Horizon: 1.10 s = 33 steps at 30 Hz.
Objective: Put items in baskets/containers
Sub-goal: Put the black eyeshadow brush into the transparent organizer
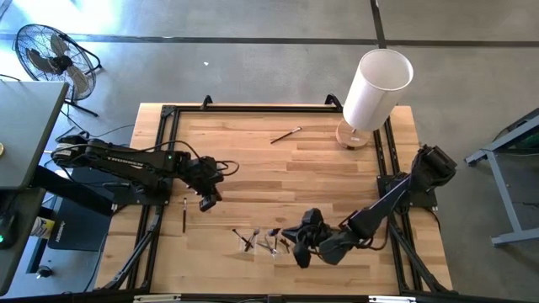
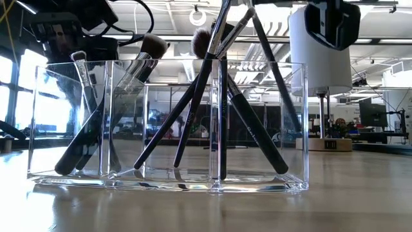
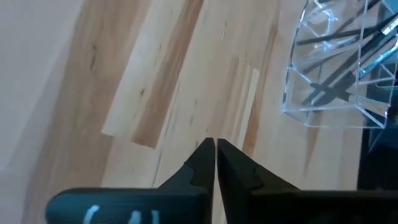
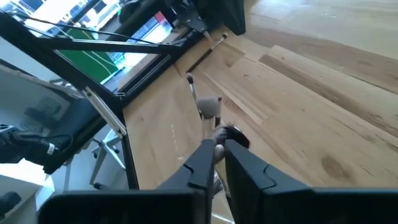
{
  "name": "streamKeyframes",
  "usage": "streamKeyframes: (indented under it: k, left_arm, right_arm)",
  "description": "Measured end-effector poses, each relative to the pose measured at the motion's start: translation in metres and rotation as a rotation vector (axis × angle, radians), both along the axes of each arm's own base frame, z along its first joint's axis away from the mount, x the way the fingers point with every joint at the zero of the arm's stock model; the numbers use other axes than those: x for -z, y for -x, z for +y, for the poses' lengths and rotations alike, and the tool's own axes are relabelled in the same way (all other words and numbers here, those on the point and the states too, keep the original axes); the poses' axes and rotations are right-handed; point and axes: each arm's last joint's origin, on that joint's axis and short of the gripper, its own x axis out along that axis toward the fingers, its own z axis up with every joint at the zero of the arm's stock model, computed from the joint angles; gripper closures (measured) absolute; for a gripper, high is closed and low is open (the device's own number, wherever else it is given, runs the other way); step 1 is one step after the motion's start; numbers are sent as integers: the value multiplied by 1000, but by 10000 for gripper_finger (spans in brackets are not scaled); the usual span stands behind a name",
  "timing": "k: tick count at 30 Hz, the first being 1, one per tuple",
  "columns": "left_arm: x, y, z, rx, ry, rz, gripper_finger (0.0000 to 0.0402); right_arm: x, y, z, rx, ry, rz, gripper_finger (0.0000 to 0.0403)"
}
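Right claw (image 1: 300, 252) hangs right over the clear holder (image 2: 168, 129), its fingers pinched on what looks like a brush (image 4: 219, 134) with the tip poking out. Many brushes already lean inside the holder just under this claw. If the brush goes down tilted, it could hit the holder's edge or knock the leaning brushes, and the light holder might slide or tip. Left claw (image 1: 207, 200) waits well away to the side, fingers together and holding nothing. One brush (image 1: 184, 215) lies on the worktop (image 1: 320, 168) just beside that left claw, and another (image 1: 285, 135) lies far off near the white tube (image 1: 376, 88).

Dark brushes (image 2: 193, 109) lean inside clear holder (image 2: 257, 183); two lie outside.
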Motion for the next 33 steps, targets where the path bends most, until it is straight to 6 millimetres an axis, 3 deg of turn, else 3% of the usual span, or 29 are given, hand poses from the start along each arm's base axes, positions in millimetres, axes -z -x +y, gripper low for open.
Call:
streamKeyframes:
  k: [5, 15, 19, 23, 28, 33]
  left_arm:
    - [-3, -4, 0, -20, -4, -46, 340]
    - [-1, -5, 2, -86, -26, -35, 191]
    - [-5, -6, 3, -151, -20, -9, 177]
    - [-22, -4, 6, -265, -57, 71, 181]
    - [-42, 8, 10, -589, -50, 260, 186]
    - [-40, 28, 11, -803, -16, 489, 186]
  right_arm:
    - [0, 0, -1, 8, 1, 3, 326]
    - [3, 1, -22, 31, -43, 144, 245]
    - [1, 15, -45, 83, -77, 326, 260]
    - [-5, 34, -66, 64, -75, 523, 291]
    - [-11, 59, -85, 90, -14, 732, 325]
    - [11, 81, -98, 82, 16, 799, 350]
